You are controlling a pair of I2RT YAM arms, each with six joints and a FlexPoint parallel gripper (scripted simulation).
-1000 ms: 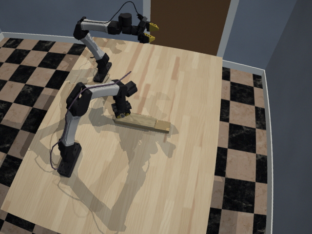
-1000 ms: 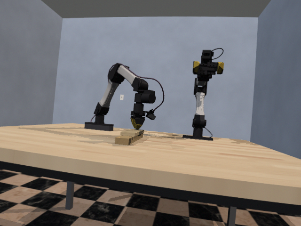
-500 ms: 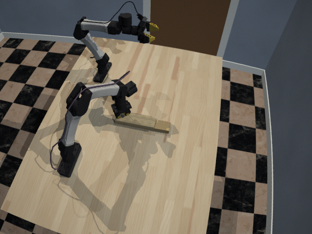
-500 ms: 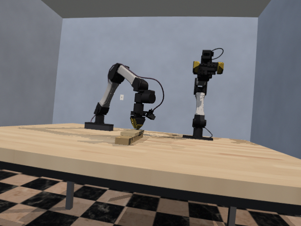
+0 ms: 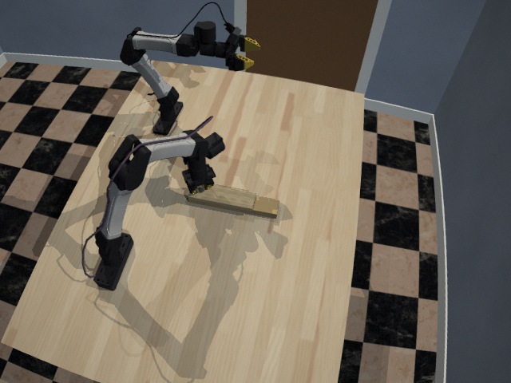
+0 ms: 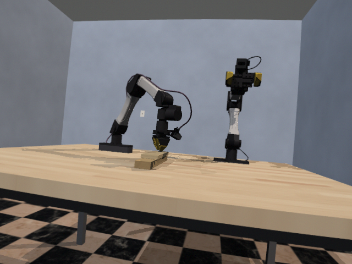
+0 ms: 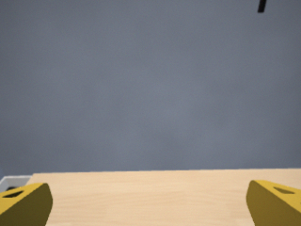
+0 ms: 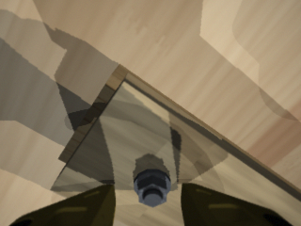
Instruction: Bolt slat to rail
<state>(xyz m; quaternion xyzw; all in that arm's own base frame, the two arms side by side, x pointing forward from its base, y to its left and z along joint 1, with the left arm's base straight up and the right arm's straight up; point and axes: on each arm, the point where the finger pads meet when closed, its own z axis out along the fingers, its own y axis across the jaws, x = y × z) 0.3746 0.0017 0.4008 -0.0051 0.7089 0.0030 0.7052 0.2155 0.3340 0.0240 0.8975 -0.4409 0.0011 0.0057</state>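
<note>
Rail: on the bench, its bare end left and near.
Slat: on the rail (image 5: 266, 203) (image 6: 143, 164) (image 8: 109, 89), toward its far end; seating looks done.
Bolt: its tip (image 8: 152, 195) shows above the nut (image 8: 151, 176), so threading has begun; firmness cannot be told, tightening probably remains.
Right tool (image 5: 202, 190) (image 6: 160, 149) (image 8: 149, 203): part-open around the nut, gripping nothing.
Left tool (image 5: 255, 54) (image 6: 243, 78) (image 7: 150, 202): wide, raised at right.

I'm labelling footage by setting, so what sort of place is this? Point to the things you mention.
Probably a small robot workroom: two arms are mounted on a wooden table (image 5: 313, 263) (image 6: 176, 196) (image 7: 150, 200), with plain blue walls (image 6: 181, 56) (image 7: 150, 85) and a checkered floor (image 5: 392, 263) (image 6: 159, 241) around it.
</note>
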